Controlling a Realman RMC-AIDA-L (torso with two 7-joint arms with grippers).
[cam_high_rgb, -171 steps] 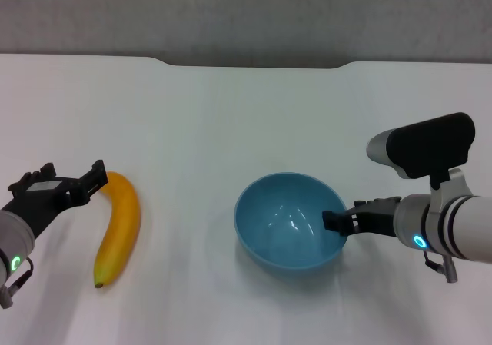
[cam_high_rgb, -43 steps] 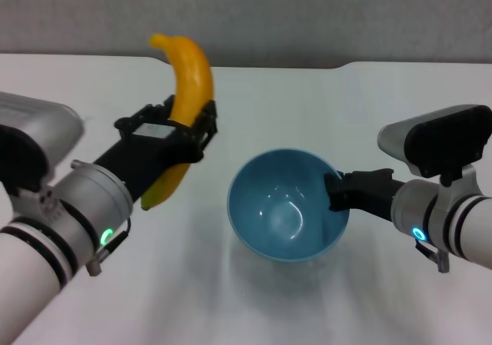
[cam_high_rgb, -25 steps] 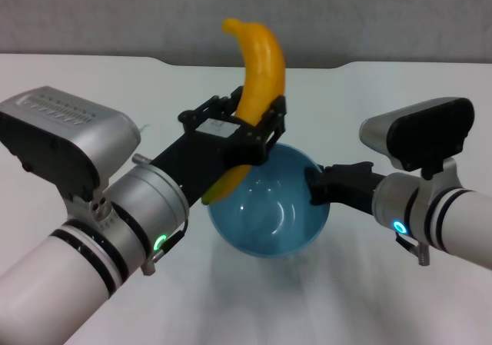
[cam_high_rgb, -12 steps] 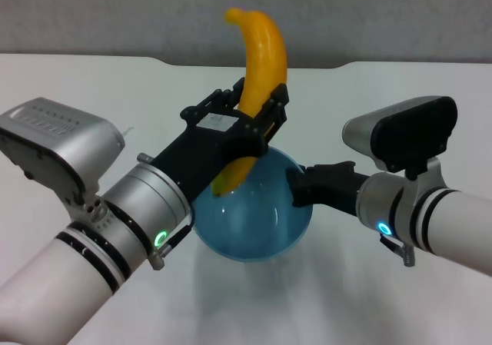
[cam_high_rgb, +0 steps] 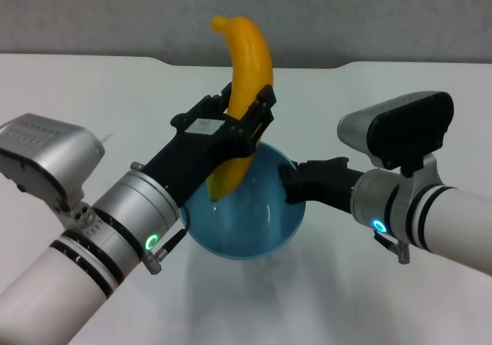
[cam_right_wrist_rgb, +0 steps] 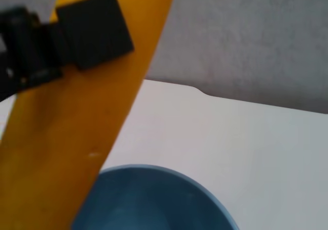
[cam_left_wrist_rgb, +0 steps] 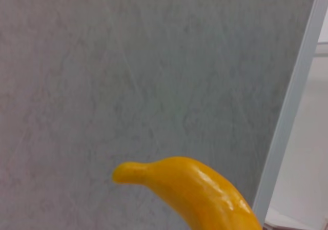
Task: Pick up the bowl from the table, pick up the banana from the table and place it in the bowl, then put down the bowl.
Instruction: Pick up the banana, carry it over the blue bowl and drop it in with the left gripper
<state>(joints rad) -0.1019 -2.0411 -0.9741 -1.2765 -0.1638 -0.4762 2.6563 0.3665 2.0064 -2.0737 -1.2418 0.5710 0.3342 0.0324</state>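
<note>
While the left pincer [cam_high_rgb: 238, 126] is clamped on the middle of the banana [cam_high_rgb: 242, 91], the fruit stands almost upright, with its stem end pointing up in front of the grey wall [cam_high_rgb: 346, 14] and its lower end hanging inside the opening of the bowl [cam_high_rgb: 242, 226]. The black fingers [cam_high_rgb: 261, 105] press on both sides of the yellow skin. In the left wrist view only the upper curved part of the banana [cam_left_wrist_rgb: 200, 194] shows against the wall. The right pincer [cam_high_rgb: 290, 184] is closed on the rim of the blue bowl at the robot's right side, with one finger inside the rim and the other outside. A soft shadow lies on the white surface [cam_high_rgb: 115, 91] under the bowl, but I cannot tell for sure if the bowl is raised off it or touches it. In the right wrist view the banana [cam_right_wrist_rgb: 77, 138] is very near, with a black finger [cam_right_wrist_rgb: 89, 30] of the other arm across it, and the bowl rim [cam_right_wrist_rgb: 169, 176] is just under it.
</note>
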